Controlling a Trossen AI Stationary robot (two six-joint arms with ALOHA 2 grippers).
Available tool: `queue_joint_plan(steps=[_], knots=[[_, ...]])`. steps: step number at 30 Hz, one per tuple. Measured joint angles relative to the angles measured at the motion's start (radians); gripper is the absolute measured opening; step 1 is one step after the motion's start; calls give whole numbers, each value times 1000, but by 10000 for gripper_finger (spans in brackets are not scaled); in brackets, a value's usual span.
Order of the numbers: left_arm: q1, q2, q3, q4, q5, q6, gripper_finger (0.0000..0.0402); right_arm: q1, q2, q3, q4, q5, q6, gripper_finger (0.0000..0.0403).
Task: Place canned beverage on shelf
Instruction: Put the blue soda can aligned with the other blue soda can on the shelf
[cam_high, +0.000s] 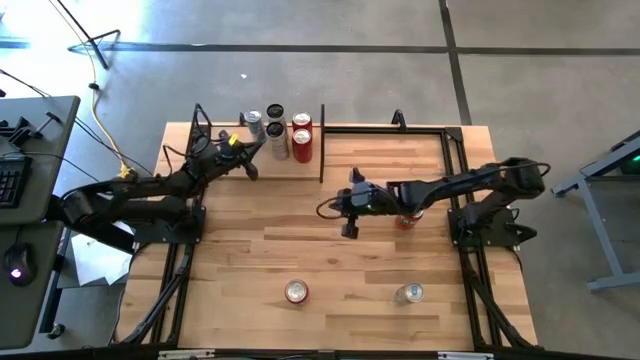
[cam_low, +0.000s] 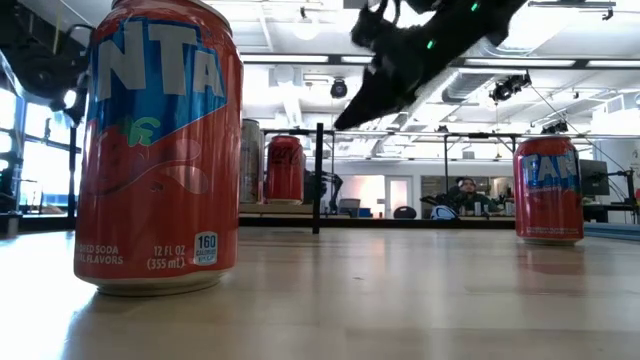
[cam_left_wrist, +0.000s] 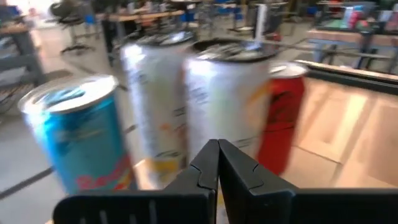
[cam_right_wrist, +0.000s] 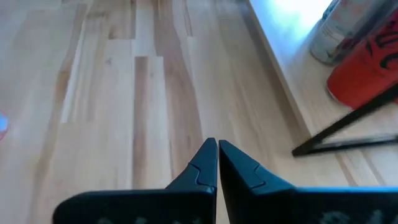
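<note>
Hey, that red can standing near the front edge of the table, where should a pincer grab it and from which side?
Grip the red can across its round side wall at about mid-height, coming in level or angled from above. It stands upright, clear of the silver can. The right pincer is nearer and shut on nothing.

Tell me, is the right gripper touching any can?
Apart. In the right wrist view the right gripper is shut over bare tabletop, with the red can well off on the shelf.
</note>
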Motion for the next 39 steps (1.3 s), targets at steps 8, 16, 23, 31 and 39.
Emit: queue_joint_plan(steps=[8,16,23,31,39], knots=[[-81,-83,0,-43,28,14,0,113,-55,167,-383,136,149,0],[-122,-82,0,-50,79,64,0,223,-46,393,-804,59,467,8],[-131,-82,0,-51,74,88,0,356,-39,444,-992,33,782,67],[-131,-82,0,-55,72,68,0,489,-38,445,-1126,-183,1327,163],[-137,-82,0,-59,71,65,0,603,-37,445,-1231,-305,1769,241]])
